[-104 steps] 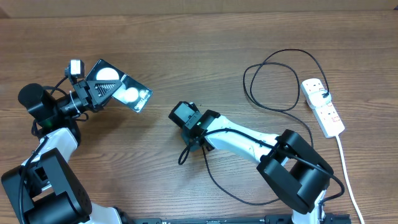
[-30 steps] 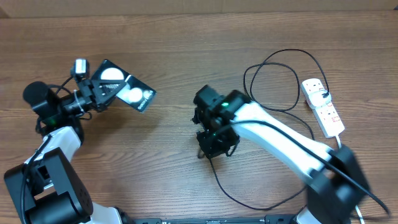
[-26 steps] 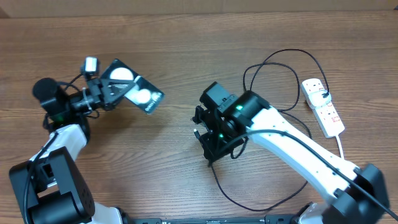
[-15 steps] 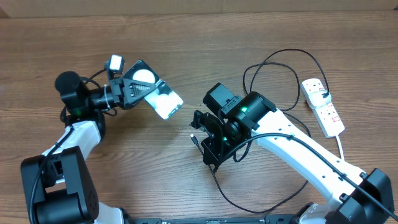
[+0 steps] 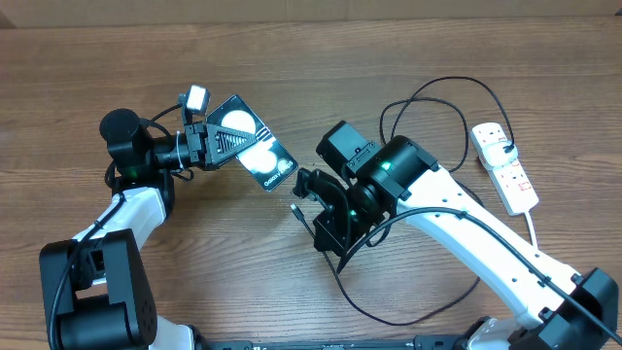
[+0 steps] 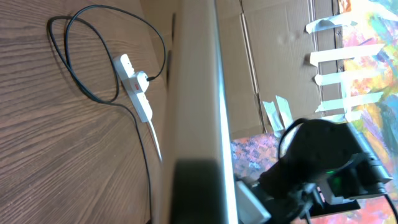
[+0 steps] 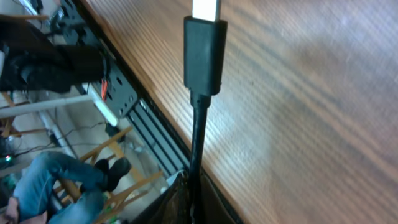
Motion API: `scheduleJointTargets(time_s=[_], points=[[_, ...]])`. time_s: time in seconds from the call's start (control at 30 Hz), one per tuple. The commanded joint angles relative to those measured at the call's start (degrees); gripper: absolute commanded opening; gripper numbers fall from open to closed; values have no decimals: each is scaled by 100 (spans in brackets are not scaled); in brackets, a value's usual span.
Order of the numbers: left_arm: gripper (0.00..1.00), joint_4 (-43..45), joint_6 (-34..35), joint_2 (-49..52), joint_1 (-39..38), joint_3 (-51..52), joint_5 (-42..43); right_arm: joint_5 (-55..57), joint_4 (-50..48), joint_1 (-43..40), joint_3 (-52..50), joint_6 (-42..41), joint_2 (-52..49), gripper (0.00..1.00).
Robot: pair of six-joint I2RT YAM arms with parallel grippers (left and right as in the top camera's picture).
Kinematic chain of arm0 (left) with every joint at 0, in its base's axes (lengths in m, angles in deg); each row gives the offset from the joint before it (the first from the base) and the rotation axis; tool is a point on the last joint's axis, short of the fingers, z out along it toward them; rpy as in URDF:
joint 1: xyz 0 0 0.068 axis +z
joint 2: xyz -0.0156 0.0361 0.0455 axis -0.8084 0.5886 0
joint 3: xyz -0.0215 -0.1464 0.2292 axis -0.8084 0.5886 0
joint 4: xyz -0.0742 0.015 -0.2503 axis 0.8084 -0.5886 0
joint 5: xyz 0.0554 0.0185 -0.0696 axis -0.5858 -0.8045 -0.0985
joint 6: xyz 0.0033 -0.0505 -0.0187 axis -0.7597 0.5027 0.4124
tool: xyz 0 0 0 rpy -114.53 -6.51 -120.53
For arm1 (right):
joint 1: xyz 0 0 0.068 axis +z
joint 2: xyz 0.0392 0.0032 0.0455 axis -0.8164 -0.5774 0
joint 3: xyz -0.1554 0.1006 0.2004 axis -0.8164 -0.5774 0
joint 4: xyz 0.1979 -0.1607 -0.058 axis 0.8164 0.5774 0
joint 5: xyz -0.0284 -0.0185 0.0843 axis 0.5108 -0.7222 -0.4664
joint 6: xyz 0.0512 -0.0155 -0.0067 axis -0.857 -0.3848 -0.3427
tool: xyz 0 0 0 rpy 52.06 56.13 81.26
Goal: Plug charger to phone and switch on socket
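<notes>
My left jaws clamp the glossy black phone (image 5: 255,154), a flat slab tilted above the wood-grain desk (image 5: 292,58); my right jaws pinch the thin black charger (image 7: 204,53) behind its rectangular metal tip, near the phone; the white socket (image 5: 505,167) strip lies far right

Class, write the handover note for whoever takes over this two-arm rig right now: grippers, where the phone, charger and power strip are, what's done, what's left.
Left gripper: shut on the small glossy black phone, held tilted toward the other arm.
Right gripper: shut on the thin black charger cable, just behind its connector tip.
White power strip: far right of the table, with the charger's white plug in it.
Done: phone and cable both gripped.
Left: the tip is short of the phone, so plug it in, then switch the strip on. Its switch state is unreadable.
</notes>
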Motion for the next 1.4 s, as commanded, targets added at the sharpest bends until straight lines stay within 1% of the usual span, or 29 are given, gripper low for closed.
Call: scheduleJointTargets(time_s=[0.0,0.2,0.43,0.53,0.63,0.77,1.0,1.17,1.37], points=[[4,46,-109,17,-39,-140,116,-48,-79,-26,157,144,122,4],[4,44,-61,17,-85,-140,116,46,-354,-26,157,155,122,4],[4,46,203,17,-221,-140,118,212,-389,-92,157,155,122,4],[4,48,389,17,-225,-140,120,212,-310,-208,157,155,122,4],[4,46,435,17,-240,-140,122,210,-136,-378,157,157,122,4],[4,48,748,17,-413,-140,120,181,221,-664,157,155,122,4],[4,46,1113,17,-962,-142,122,-74,813,-997,157,162,326,4],[4,48,1154,17,-955,-151,122,-293,1027,-994,157,157,717,4],[4,133,1088,17,-846,-160,122,-887,807,-942,151,160,931,4]])
